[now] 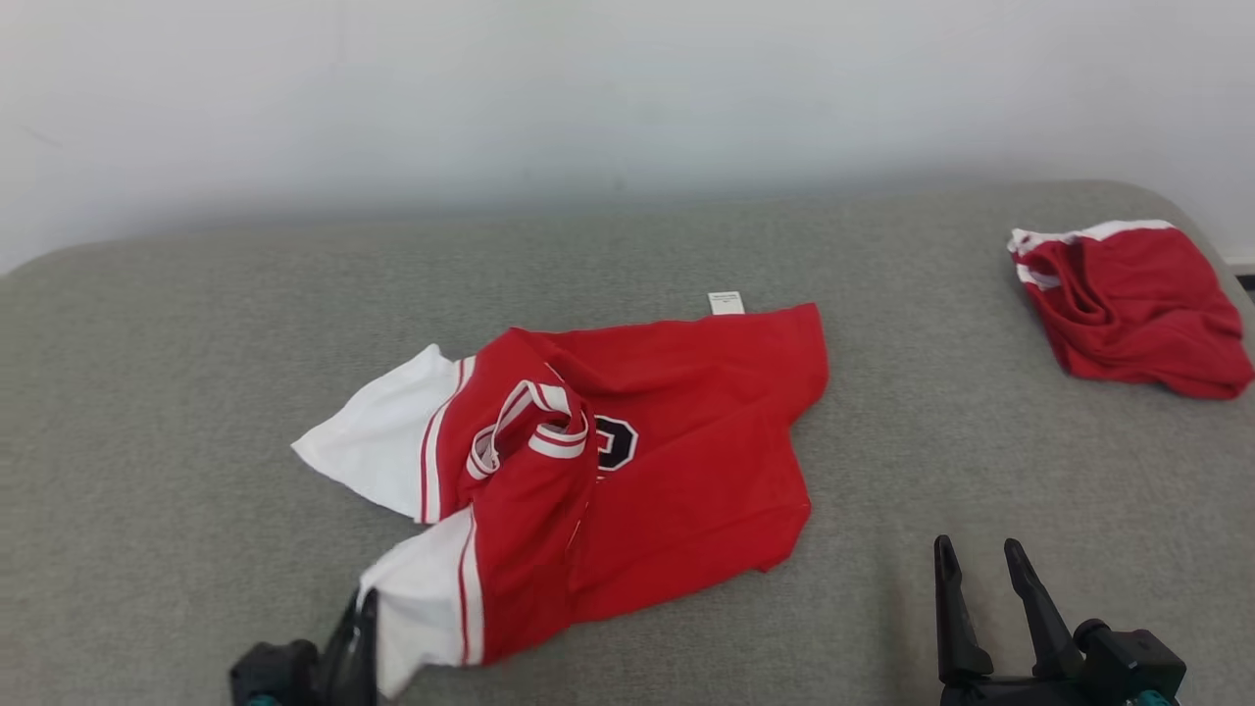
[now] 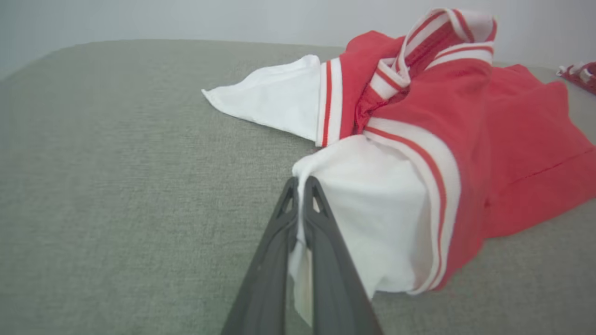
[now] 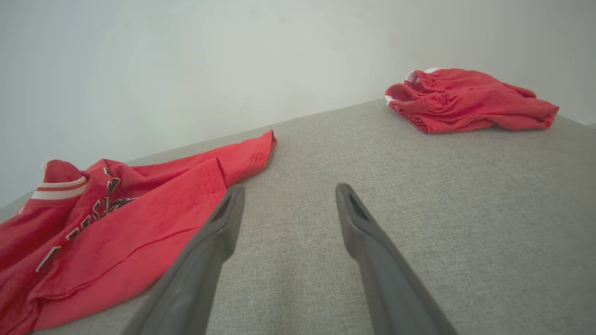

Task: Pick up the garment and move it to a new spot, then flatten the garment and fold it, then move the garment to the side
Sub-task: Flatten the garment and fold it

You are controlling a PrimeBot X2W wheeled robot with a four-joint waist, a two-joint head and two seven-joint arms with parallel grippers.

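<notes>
Nearest, the left gripper (image 2: 301, 182) has its jaws clamped on the white sleeve (image 2: 372, 204) of the red garment (image 1: 686, 431), which runs away and rightward across the grey cushion (image 1: 147, 441), its hem left of the right gripper (image 1: 976, 551) (jaws wide, empty).

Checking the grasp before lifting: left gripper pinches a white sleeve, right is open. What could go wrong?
1. The left gripper pinches just the white sleeve's edge; it may slip free.
2. With the right gripper open, off the cloth, a one-point lift could bunch the crumpled red jersey further.
</notes>
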